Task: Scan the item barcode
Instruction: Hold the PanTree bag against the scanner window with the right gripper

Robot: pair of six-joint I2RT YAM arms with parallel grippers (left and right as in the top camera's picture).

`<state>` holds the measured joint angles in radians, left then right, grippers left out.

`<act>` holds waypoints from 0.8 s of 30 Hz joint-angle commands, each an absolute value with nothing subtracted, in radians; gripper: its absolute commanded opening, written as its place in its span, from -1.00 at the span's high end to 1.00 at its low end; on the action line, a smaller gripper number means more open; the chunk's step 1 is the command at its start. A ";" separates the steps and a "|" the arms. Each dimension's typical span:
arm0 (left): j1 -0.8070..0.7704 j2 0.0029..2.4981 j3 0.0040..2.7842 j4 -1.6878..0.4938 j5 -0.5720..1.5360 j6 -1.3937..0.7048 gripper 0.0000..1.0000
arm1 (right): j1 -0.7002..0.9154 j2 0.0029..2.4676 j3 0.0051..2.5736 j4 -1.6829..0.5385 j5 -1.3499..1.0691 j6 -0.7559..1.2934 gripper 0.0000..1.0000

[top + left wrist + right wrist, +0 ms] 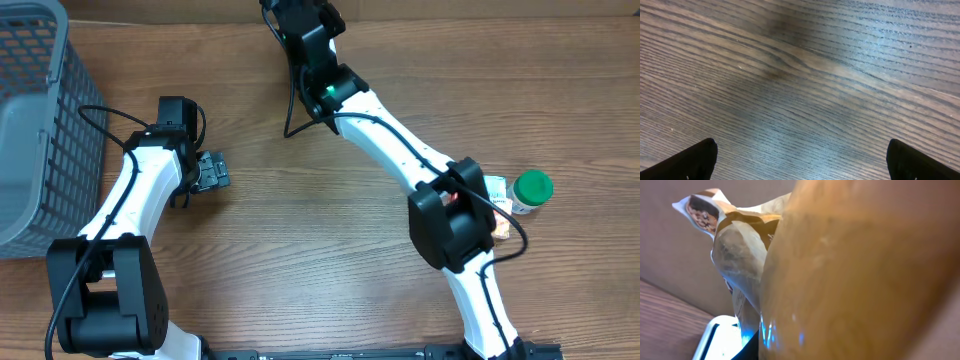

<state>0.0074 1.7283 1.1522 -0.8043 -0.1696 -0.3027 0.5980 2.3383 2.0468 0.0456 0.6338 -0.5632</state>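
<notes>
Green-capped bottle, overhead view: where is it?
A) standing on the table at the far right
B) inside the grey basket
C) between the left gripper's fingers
A: the green-capped bottle stands on the table at the right, far from the basket and the open left gripper.

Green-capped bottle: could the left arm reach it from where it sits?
Probably not. The green-capped bottle stands far off to the right, and the right arm stretches across between it and the open left claw.
</notes>
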 commanded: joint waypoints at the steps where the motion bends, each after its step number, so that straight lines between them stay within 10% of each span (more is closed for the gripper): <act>1: 0.011 1.739 1.168 -0.803 -0.183 -0.284 -0.99 | 0.588 2.383 2.054 0.097 0.686 -0.622 0.93; 24: 0.011 1.739 1.168 -0.803 -0.183 -0.284 -0.99 | 0.559 2.463 2.048 0.089 0.619 -0.592 0.93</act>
